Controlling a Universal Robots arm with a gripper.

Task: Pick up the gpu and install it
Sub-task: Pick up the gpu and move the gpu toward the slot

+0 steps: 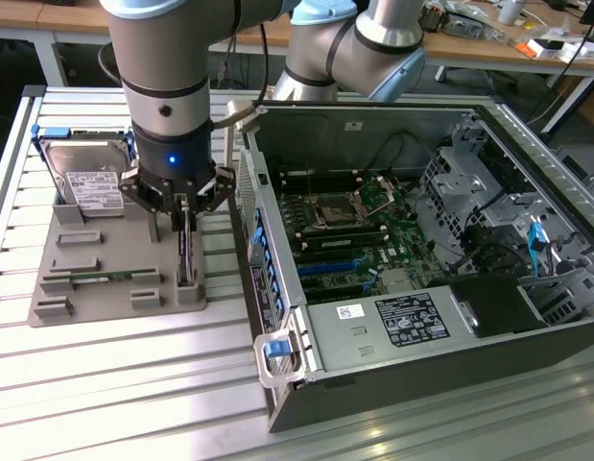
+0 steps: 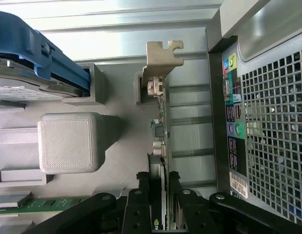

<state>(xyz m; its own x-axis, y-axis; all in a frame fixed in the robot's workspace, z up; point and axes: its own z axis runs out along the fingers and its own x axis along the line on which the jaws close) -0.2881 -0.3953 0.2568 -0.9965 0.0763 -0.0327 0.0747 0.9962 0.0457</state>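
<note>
The black, multi-fingered gripper (image 1: 185,226) on the grey robot arm is closed on the gpu (image 1: 186,261), a thin black circuit card with a silver metal bracket at one end. The card stands on its long edge in a slot of the flat grey plastic holder tray (image 1: 105,245), which lies on the ribbed aluminium bench (image 1: 133,384). In the wrist view the gripper (image 2: 159,187) has its black fingers (image 2: 141,204) pressed against both faces of the gpu (image 2: 160,122). In the exterior view, a silver boxy hard drive with a white label (image 1: 85,178) leans at ten o'clock from the gripper, a slim green memory stick (image 1: 95,279) lies at eight o'clock, and the open grey computer case (image 1: 402,384) sits at three o'clock, just beside the tray
</note>
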